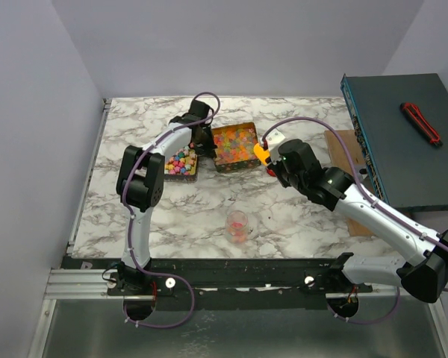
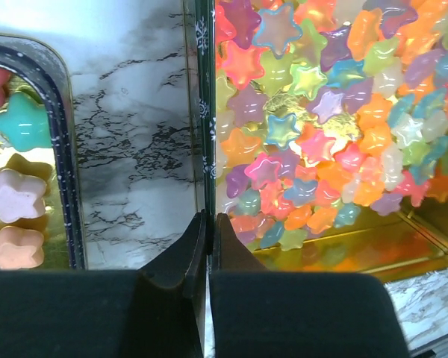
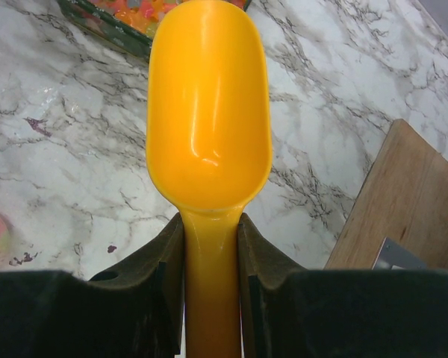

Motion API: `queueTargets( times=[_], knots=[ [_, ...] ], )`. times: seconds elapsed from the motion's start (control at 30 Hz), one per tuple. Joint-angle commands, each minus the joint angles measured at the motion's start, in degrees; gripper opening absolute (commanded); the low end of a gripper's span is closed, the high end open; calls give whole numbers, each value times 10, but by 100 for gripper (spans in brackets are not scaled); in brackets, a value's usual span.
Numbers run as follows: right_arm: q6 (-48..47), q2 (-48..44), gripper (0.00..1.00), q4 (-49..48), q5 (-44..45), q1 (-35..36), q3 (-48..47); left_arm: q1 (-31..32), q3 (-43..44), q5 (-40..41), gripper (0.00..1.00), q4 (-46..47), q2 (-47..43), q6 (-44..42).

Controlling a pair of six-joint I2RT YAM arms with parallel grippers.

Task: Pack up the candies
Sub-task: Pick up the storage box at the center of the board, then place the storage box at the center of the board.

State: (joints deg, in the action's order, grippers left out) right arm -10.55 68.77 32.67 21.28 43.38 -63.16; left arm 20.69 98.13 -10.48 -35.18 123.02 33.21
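Glossy star-shaped candies (image 2: 321, 127) in orange, red, green and purple fill a dark tin (image 1: 235, 145). My left gripper (image 2: 209, 220) is shut on that tin's left wall (image 2: 204, 112), one finger inside and one outside. Pastel candies (image 2: 15, 201) lie in a second tin (image 1: 181, 162) to the left. My right gripper (image 3: 211, 224) is shut on the handle of the yellow-orange scoop (image 3: 209, 112), whose bowl is empty and hangs over the marble just right of the glossy tin (image 3: 112, 30). A small clear jar (image 1: 238, 224) holding a few candies stands in the near middle.
A wooden board (image 1: 343, 149) lies at the table's right edge (image 3: 403, 201). Beside it is a dark teal box (image 1: 411, 149) with a red-and-black tool (image 1: 421, 123) on top. A small red object (image 1: 271, 171) shows under my right gripper.
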Motion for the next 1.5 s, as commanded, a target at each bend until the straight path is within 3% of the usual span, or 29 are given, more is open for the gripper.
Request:
queueTargets(
  times=[0.0,0.27,0.57,0.77,0.83,0.9,1.03,1.13,1.2,1.27,1.33,1.37,1.43,1.47],
  knots=[
    [6,-17,1,-10,-11,-5,1,-3,-10,-59,0,13,-11,-1],
    [14,-33,1,-4,-24,-5,-7,-5,-97,-185,0,121,-66,12],
    [26,-66,1,4,-45,-5,-20,-6,-245,-224,0,265,-166,41],
    [31,-75,1,15,-47,-5,-27,-1,-284,-212,0,265,-217,48],
    [35,-77,1,16,-47,-5,-26,0,-292,-164,0,267,-224,36],
    [37,-76,1,16,-51,-5,-27,-15,-265,-220,0,253,-201,56],
    [45,-82,1,24,-52,-5,-29,-6,-256,-227,0,254,-221,79],
    [50,-93,1,28,-46,-5,-27,5,-262,-158,0,239,-236,48],
    [49,-96,1,35,-45,-5,-32,-17,-253,-247,0,240,-219,82],
    [52,-101,1,41,-42,-5,-35,-5,-271,-178,0,253,-242,63],
    [50,-106,1,37,-41,-5,-32,-8,-256,-249,0,243,-234,93],
    [52,-106,0,41,-42,-5,-34,9,-259,-238,0,254,-250,87],
    [53,-105,1,33,-41,-5,-29,39,-237,-100,0,204,-247,22],
    [52,-103,1,29,-44,-5,-28,31,-219,-122,0,182,-222,25]
  ],
)
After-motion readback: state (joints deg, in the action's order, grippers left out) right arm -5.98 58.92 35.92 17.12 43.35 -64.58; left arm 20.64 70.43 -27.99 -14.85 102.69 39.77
